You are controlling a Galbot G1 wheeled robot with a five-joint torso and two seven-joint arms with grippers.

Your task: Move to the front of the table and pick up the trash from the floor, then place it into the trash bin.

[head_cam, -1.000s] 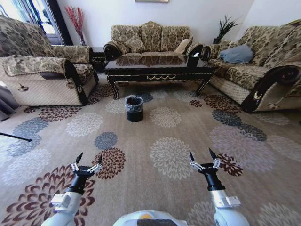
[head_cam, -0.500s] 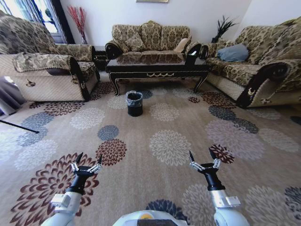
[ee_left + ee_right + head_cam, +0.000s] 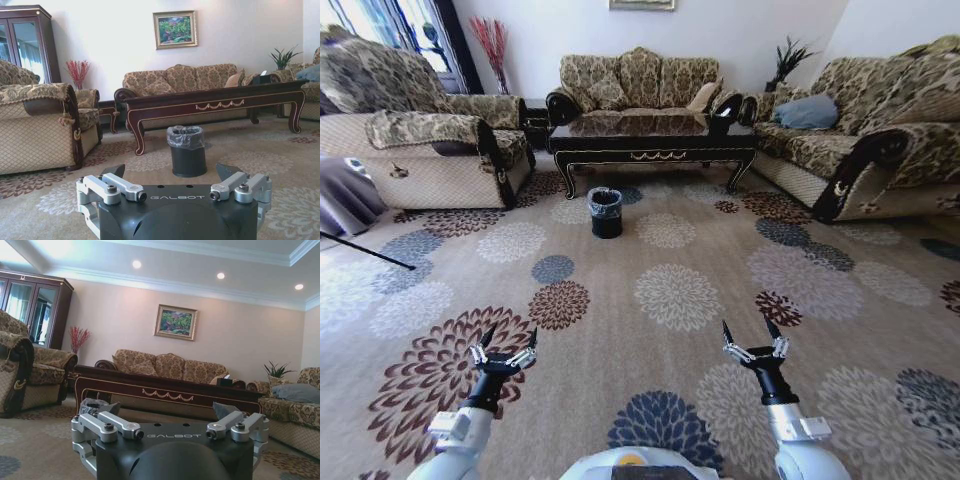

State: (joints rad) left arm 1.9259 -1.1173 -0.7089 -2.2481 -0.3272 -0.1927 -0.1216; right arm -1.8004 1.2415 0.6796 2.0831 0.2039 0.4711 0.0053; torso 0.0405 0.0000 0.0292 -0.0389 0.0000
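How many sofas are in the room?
3. One brown patterned fabric sofa stands behind the long glossy dark coffee table, one is on the robot's left, and one on its right. Others may sit outside the picture.

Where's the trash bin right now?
Head view: the trash bin stands on the floor just in front of the table, toward its left end.
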